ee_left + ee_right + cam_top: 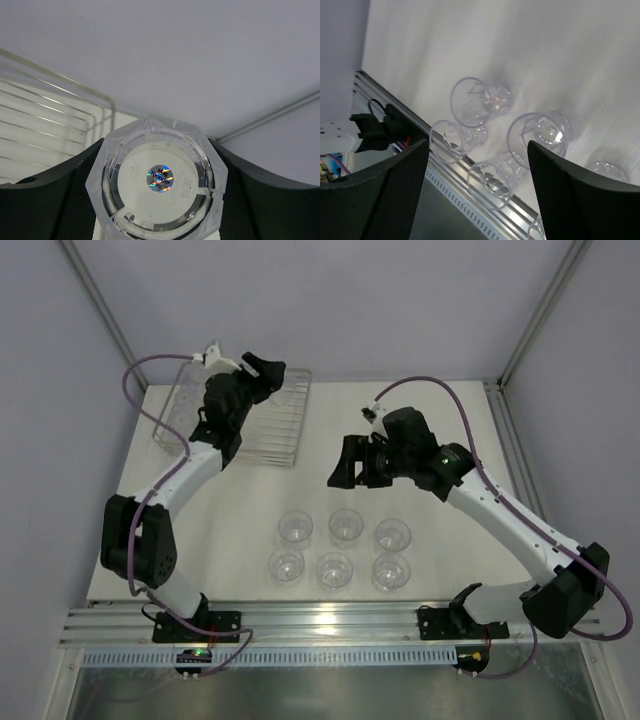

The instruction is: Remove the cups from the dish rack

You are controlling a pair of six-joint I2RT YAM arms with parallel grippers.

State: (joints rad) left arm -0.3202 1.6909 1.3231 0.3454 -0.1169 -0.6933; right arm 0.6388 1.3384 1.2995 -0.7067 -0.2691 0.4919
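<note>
The silvery wire dish rack (278, 428) stands at the table's far left; its bars also show in the left wrist view (45, 125). My left gripper (262, 375) hangs over the rack's far right corner, shut on a clear cup (159, 181) whose base faces the camera. Other cups show in the rack. Several clear cups (334, 569) stand upright in two rows near the table's front middle; some show in the right wrist view (475, 101). My right gripper (356, 472) is open and empty, held above the table behind these rows, its fingers (570, 200) wide apart.
The white table ends at a metal rail (330, 620) along the front, with the arm bases bolted on it. Grey walls and frame posts (540, 310) enclose the back and sides.
</note>
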